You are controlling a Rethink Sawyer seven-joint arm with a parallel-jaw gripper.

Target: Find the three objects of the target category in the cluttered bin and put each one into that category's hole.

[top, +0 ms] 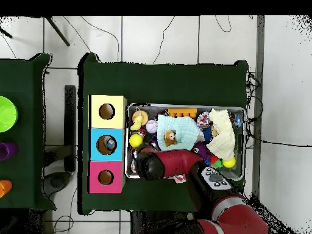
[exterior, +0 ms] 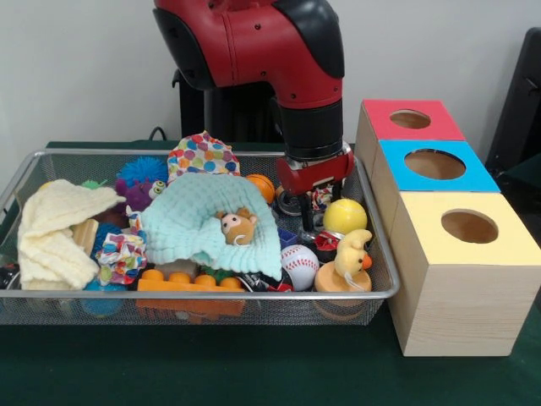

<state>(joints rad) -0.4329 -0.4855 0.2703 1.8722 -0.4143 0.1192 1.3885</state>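
- The bin point(exterior: 203, 293) sits on the dark green table point(exterior: 254, 372), and everything below is placed against it.
- The arm point(exterior: 287, 59) reaches down into the bin's right end in the front view, nearest the boxes.
- The gripper point(exterior: 306, 201) is low among the toys there; its tips are hidden by the clutter, so I cannot tell how wide it stands or whether it has hold of anything.
- Just beside the gripper lie a yellow ball point(exterior: 345, 216), a baseball point(exterior: 299, 266) and a yellow duck toy point(exterior: 352, 254).
- A mint green cloth point(exterior: 199, 224) covers the bin's middle, with a small brown stuffed animal point(exterior: 237, 227) resting on it.
- A cream cloth point(exterior: 59, 233) fills the bin's left end; an orange block point(exterior: 188, 282) lies against the front wall.
- None of the three objects can be made out in the bin from either view.
- Three boxes stand in a row just outside the bin's right end; the blue-topped box point(exterior: 469, 173) is the middle one.
- In the overhead view, the hole point(top: 107, 144) in the blue top shows something pale and bluish inside it.
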